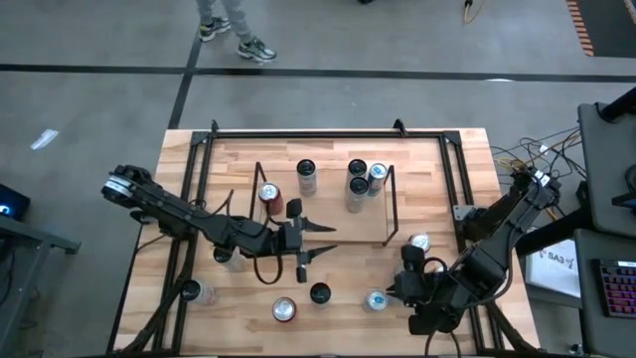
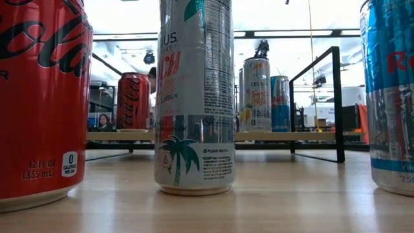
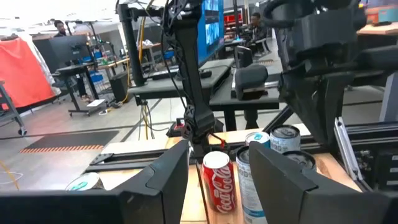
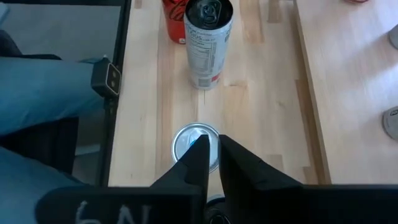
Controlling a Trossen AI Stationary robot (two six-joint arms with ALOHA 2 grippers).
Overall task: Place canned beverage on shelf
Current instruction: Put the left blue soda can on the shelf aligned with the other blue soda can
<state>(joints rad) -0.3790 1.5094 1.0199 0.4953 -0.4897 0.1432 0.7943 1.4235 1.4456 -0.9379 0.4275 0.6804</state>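
The shelf [image 1: 336, 221] stands at the table's middle, with black wire end frames [image 2: 336, 103]. On it stand a red can [image 1: 268, 194], a dark-topped can [image 1: 306, 177] and a cluster of three cans [image 1: 364, 181]. My left gripper [image 1: 326, 242] hovers open at the shelf's near edge, pointing toward the table's right, with nothing between its fingers [image 3: 155, 180]. Farther off, a red cola can [image 3: 216, 183] and a white can [image 3: 249, 183] stand on the table. My right gripper [image 4: 210, 140] is shut, slanting down, its tips over a silver-topped can [image 4: 189, 146] near the front edge [image 1: 376, 298]. My right gripper's shut fingertips [image 4: 200, 149] stand over the rim of the silver can's top [image 4: 186, 138], slanting down from the table's right. I cannot tell whether they touch it. The can stands upright on the table.
Loose cans stand on the near half of the table: a black-topped one [image 1: 319, 292], a red one [image 1: 285, 310], one at the left [image 1: 197, 291] and one by the right arm [image 1: 418, 242]. A black tubular frame [image 1: 328, 132] rings the table. Blue cloth [image 4: 50, 99] shows beyond the near edge.
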